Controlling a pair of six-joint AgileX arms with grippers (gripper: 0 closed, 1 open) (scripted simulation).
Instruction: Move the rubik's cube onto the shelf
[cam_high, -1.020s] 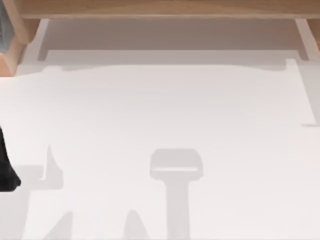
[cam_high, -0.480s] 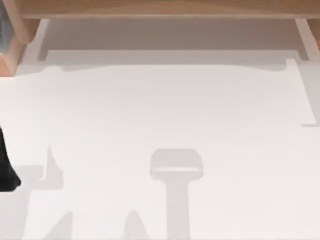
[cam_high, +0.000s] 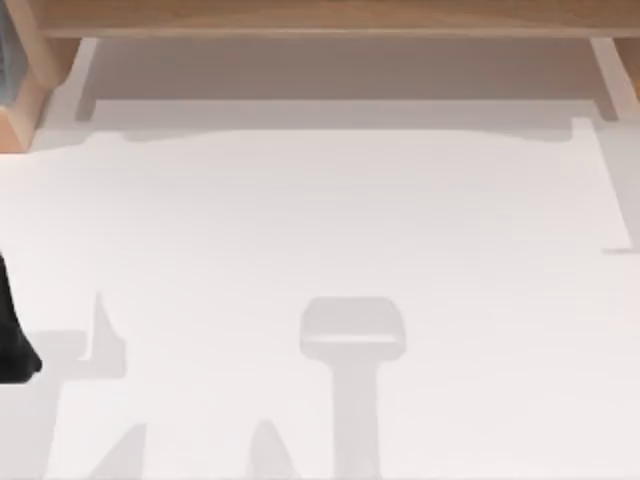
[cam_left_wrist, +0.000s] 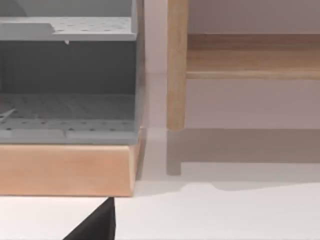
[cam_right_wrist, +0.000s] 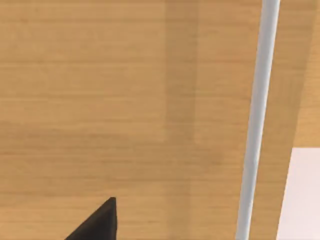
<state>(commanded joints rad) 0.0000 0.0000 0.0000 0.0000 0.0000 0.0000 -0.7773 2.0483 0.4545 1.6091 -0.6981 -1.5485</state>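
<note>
The shelf (cam_high: 320, 18) (light wood) spans the table's (cam_high: 320, 220) far edge.

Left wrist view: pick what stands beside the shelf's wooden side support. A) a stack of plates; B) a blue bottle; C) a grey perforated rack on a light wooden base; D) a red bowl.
C: in the left wrist view a grey perforated rack sits on a light wooden base, next to the shelf and its upright side support.

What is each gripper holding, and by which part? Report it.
Cannot be told: only a dark tip of the left gripper and of the right gripper shows, the right one in front of a wooden surface.
</note>
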